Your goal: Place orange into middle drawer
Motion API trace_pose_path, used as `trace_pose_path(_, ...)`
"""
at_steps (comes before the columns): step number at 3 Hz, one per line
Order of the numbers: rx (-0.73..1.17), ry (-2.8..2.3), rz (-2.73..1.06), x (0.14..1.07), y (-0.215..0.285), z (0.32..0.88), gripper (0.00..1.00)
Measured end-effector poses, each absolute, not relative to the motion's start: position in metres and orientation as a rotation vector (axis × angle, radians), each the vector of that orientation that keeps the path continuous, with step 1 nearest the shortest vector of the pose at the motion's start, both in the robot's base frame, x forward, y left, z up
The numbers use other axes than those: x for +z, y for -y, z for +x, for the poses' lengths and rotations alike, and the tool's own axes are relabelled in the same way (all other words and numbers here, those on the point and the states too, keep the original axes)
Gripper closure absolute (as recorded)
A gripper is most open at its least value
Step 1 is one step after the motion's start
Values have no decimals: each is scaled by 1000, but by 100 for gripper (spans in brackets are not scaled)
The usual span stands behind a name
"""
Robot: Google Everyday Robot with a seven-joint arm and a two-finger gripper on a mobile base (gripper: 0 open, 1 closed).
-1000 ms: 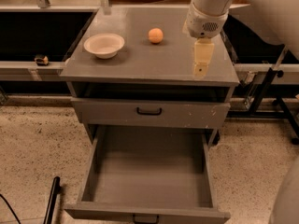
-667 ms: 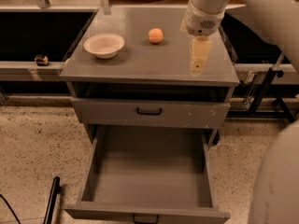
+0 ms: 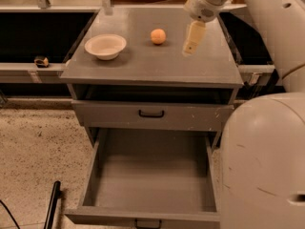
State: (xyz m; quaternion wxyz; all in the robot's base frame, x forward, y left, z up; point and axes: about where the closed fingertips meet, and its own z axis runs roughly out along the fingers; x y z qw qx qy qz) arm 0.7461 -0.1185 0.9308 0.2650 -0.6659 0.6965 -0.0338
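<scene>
On the cabinet top [image 3: 157, 66], the orange [image 3: 158, 36] sits at 3 o'clock of the bowl [image 3: 105, 46], outside the open middle drawer [image 3: 152, 175], whose grey floor shows. At 3 o'clock of the orange hovers the gripper [image 3: 189, 49], nearer than a second ago; whether it is parted cannot be told.

On the cabinet top [image 3: 157, 68] the orange [image 3: 158, 36] lies right of the bowl [image 3: 105, 46]. The gripper [image 3: 189, 46] hangs just right of the orange (apart from it). Below the upper drawer front [image 3: 109, 114], the middle drawer [image 3: 152, 175] stands pulled out forward.
</scene>
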Motion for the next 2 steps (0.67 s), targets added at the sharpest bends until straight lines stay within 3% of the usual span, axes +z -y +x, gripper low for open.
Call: trace_pose_path(2,120,-1705,-1393,935,96,825,0)
